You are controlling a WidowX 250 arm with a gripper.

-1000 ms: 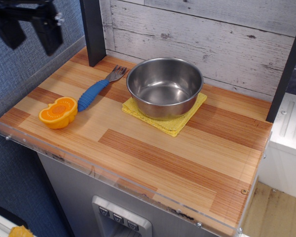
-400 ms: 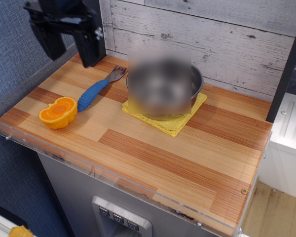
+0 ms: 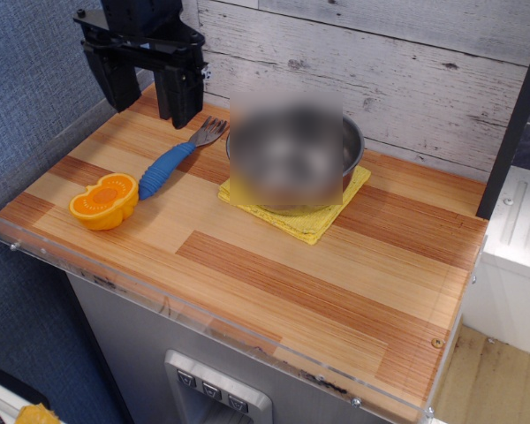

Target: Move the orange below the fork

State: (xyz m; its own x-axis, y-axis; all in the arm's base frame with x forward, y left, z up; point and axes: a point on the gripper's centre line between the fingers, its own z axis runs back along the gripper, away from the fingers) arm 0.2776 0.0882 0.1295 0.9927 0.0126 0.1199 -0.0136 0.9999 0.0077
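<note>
We see the black pincer (image 3: pixel 147 99) hanging over the far left corner of the wooden bench (image 3: pixel 336 265), its two fingers (image 3: pixel 177 97) spread apart with nothing between them, pointing down and clear of the surface; the orange (image 3: pixel 105 201) lies cut face up near the bench's left front edge, at about 7 o'clock from the pincer and well apart from it; the fork (image 3: pixel 179 154) lies flat on the boards, its blue handle slanting down toward 7 o'clock and its metal tines toward 1 o'clock; the handle's end sits just beside the orange, which lies at about 8 o'clock from that end, and we cannot tell whether they touch; the tines lie just right of the pincer's right-hand finger in the picture; at 3 o'clock from the fork a blurred metal bowl (image 3: pixel 352 146) stands on a yellow cloth (image 3: pixel 311 223); a clear plastic rim (image 3: pixel 203 318) runs along the bench's front edge
</note>
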